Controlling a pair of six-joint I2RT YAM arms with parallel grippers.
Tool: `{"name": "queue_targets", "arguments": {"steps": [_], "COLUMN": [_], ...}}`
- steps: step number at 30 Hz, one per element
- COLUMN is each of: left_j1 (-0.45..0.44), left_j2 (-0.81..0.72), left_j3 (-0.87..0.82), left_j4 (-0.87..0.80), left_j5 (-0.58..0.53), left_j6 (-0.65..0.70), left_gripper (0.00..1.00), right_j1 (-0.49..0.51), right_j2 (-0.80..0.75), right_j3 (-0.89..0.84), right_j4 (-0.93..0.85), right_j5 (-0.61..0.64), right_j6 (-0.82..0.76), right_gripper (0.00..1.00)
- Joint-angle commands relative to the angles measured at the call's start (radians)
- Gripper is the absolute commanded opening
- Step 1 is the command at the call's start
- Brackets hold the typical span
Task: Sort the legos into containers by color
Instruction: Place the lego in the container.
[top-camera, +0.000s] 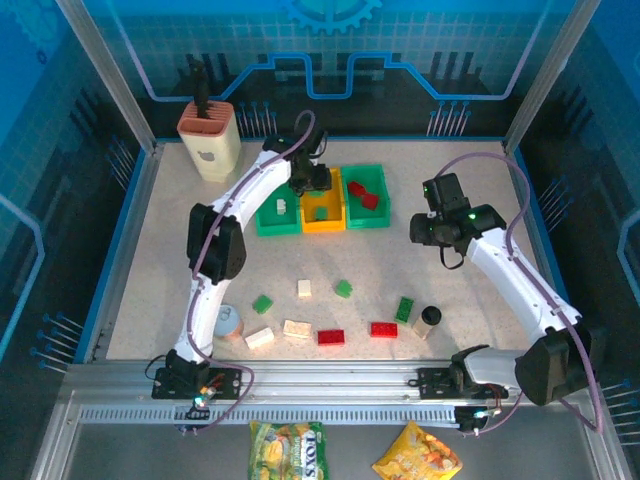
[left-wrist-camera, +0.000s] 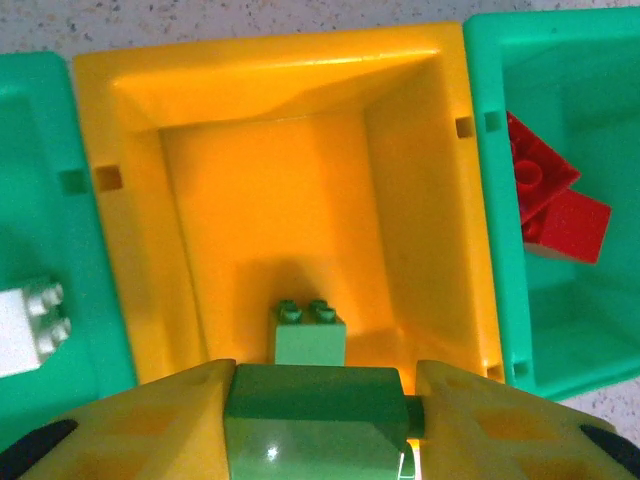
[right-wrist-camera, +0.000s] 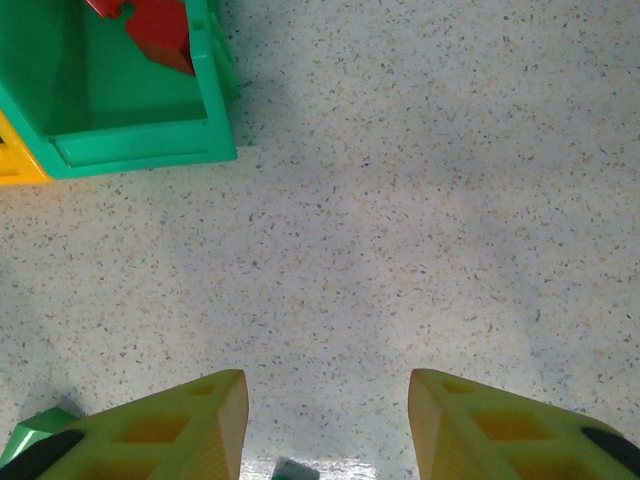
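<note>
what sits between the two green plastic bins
The yellow-orange plastic bin, clear in the top and left wrist views, with a small green studded brick lying inside it.

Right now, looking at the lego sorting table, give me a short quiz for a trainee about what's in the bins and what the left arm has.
1. True or false: the right-hand green bin holds red bricks.
2. Pick one: what do the left arm's jaws grip? A, a red brick. B, a green brick. C, a white brick.
3. Fill in: the middle bin, under those jaws, is ___ in colour.
Key: 1 true; 2 B; 3 yellow.
</note>
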Motion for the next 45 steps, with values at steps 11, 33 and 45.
{"name": "queue_targets", "arguments": {"steps": [11, 33, 45], "left_j1": [-0.008, -0.010, -0.024], "left_j2": [0.155, 0.163, 0.080], "left_j3": [0.130, 0.120, 0.082], "left_j4": [-0.033, 0.004, -0.008], "left_j5": [0.019, 0.028, 0.029], "left_j6": [0.026, 0.019, 0.035], "left_gripper": [0.47, 0.53, 0.52], "right_j1": [-0.011, -0.010, -0.007], "right_j2": [-0.032, -0.032, -0.016], "right_j3": [-0.018, -0.029, -0.049], "right_j4": [-0.042, -0.039, -0.021], "right_j5": [0.026, 0.018, 0.002], "right_j6": [0.018, 0.014, 0.023], "right_gripper": [0.47, 0.47, 0.47]}}
